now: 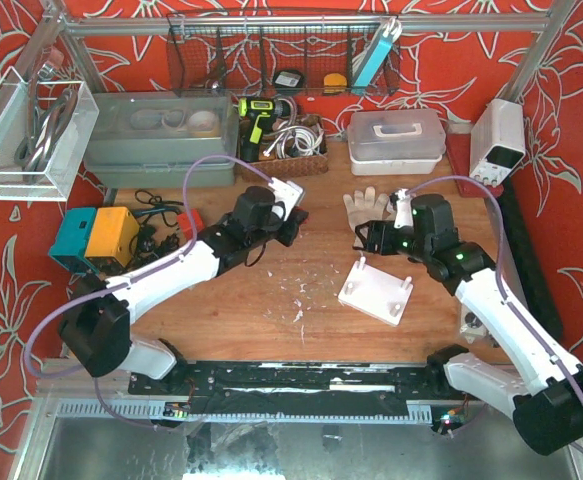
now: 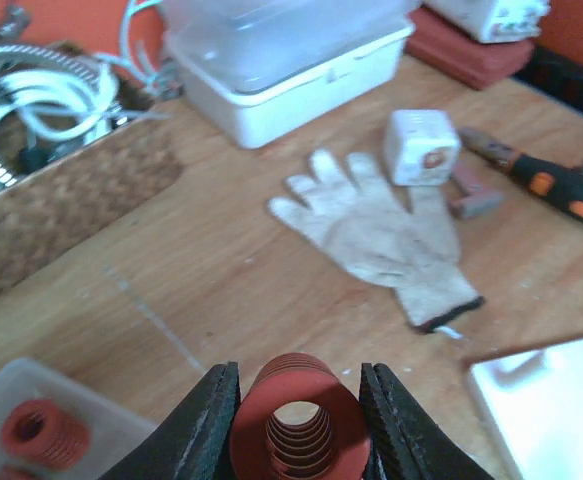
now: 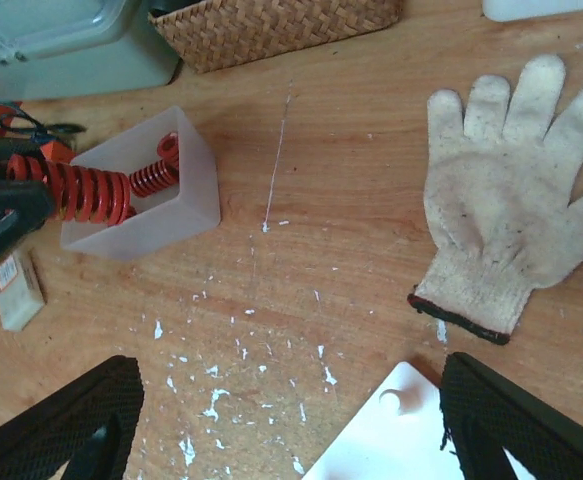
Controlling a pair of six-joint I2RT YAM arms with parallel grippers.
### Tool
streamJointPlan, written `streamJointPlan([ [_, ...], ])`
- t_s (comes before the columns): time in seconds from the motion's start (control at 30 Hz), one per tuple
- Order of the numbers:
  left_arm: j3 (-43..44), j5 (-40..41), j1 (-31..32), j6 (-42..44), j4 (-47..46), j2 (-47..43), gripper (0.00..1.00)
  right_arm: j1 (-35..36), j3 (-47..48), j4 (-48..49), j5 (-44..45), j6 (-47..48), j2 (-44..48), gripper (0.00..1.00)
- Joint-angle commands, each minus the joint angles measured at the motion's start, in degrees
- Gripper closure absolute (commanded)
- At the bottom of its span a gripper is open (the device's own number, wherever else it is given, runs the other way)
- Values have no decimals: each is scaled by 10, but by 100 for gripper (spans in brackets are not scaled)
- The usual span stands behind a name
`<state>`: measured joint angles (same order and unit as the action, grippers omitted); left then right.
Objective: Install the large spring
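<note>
The large spring (image 2: 296, 420) is a red coil, and my left gripper (image 2: 299, 425) is shut on its sides, holding it end-on well above the wood. From the right wrist the same large spring (image 3: 76, 192) lies level at the mouth of a translucent tray (image 3: 186, 205) with a smaller red spring (image 3: 156, 172) inside. A white plate with pegs (image 1: 376, 290) lies mid-table, and its corner peg (image 3: 396, 400) shows between the right fingers. My right gripper (image 3: 289, 425) hangs open by the plate's far left corner, holding nothing. From above, the left gripper (image 1: 289, 225) sits beside the tray (image 1: 286, 190).
A white work glove (image 1: 366, 208) lies behind the plate. At the back stand a wicker basket (image 1: 291, 150), a white lidded box (image 1: 396, 135) and a power supply (image 1: 498, 135). An orange-handled tool (image 2: 561, 185) and a white cube (image 2: 421, 147) lie near the glove. White shavings (image 1: 296, 295) litter the wood.
</note>
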<state>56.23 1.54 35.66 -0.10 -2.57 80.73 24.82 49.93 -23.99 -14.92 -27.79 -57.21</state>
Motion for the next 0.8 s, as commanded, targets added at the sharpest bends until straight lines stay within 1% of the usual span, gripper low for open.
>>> streamJointPlan([
  [0.0,6,-51,30,71,-32,-24,100,3,44,-23,-9,92,-11,20],
  [0.03,1,-53,41,90,-36,-30,100,3,51,-30,-5,63,-12,22],
  [0.07,-12,-50,52,111,-53,-40,100,2,50,-31,0,6,-9,25],
  [0.13,-53,-39,71,144,-117,-61,100,-1,30,-12,1,-149,7,25],
  [0.17,-81,-41,76,155,-162,-71,100,-1,8,17,-20,-215,18,25],
  [0.23,-139,-57,91,194,-264,-91,100,4,-52,138,-63,-368,35,27],
  [0.27,-172,-69,100,224,-320,-98,100,5,-66,175,-76,-426,36,28],
  [0.3,-200,-79,110,270,-373,-104,100,5,-66,187,-88,-464,32,29],
  [0.33,-224,-84,117,287,-424,-104,100,5,-57,183,-94,-481,27,30],
  [0.37,-234,-85,119,294,-454,-102,100,5,-49,177,-99,-493,24,30],
  [0.43,-232,-88,121,306,-464,-92,100,6,-48,189,-110,-523,24,32],
  [0.57,-239,-85,131,347,-509,-73,100,19,-88,241,-114,-610,29,32],
  [0.6,-240,-81,134,355,-520,-69,100,23,-96,241,-108,-620,31,31],
  [0.67,-241,-75,137,366,-539,-63,100,36,-110,220,-81,-642,40,28],
  [0.73,-236,-78,138,372,-541,-57,100,44,-136,255,-65,-668,43,29],
  [0.77,-233,-81,138,374,-542,-54,100,48,-144,276,-62,-678,42,32],
])
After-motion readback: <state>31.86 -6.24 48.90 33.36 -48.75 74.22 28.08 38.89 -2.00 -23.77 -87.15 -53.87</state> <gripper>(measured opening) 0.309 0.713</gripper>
